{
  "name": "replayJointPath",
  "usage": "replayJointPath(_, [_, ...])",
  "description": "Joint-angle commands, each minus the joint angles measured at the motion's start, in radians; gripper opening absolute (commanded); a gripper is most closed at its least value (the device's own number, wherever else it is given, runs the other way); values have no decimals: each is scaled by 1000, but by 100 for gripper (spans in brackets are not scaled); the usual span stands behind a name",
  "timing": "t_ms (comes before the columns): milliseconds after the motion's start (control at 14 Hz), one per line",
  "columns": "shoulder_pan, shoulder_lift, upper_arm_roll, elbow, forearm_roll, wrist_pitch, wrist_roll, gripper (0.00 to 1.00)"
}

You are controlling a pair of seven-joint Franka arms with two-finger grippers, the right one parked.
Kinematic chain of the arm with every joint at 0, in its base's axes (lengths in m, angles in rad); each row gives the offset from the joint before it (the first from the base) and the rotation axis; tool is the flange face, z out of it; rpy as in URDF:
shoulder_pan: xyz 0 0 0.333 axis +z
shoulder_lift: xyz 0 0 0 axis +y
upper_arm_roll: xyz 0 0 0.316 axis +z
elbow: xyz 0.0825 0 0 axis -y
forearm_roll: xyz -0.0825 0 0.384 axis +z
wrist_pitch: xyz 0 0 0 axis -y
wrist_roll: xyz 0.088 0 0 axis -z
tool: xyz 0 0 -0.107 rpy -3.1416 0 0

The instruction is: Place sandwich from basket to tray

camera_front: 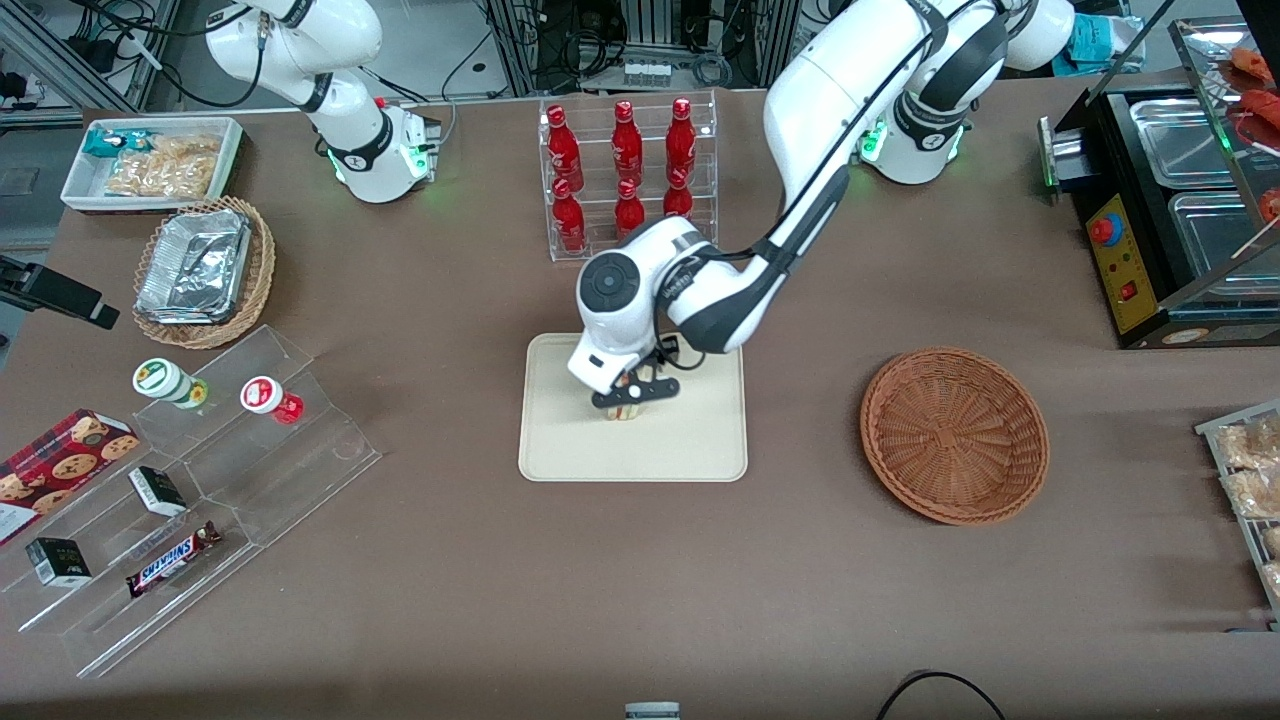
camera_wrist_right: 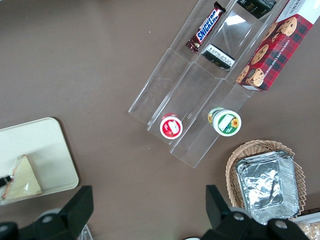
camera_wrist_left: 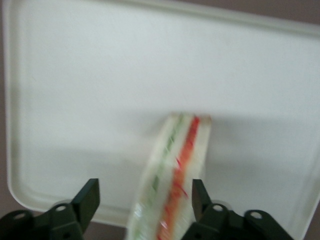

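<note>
The sandwich, a pale wedge with green and orange-red stripes, stands on edge on the cream tray. My left gripper hangs low over the tray and straddles the sandwich, open. One finger stands well clear of the bread. The other finger is close beside it. The reddish-brown basket lies on the table toward the working arm's end, with nothing in it.
A clear rack of red bottles stands farther from the front camera than the tray. Toward the parked arm's end are a stepped acrylic shelf with snacks, a tan basket of foil containers and a white bin. A black appliance sits near the working arm.
</note>
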Motion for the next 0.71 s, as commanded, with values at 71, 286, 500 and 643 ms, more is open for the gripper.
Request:
replayJointPath(71, [156, -187, 11, -6, 9, -179, 12, 100])
replayJointPath(286, [263, -313, 12, -5, -66, -346, 142, 100])
replayJointPath(500, [443, -418, 12, -6, -116, -504, 454, 100])
replayJointPath(643, [542, -470, 14, -12, -108, -598, 678, 100])
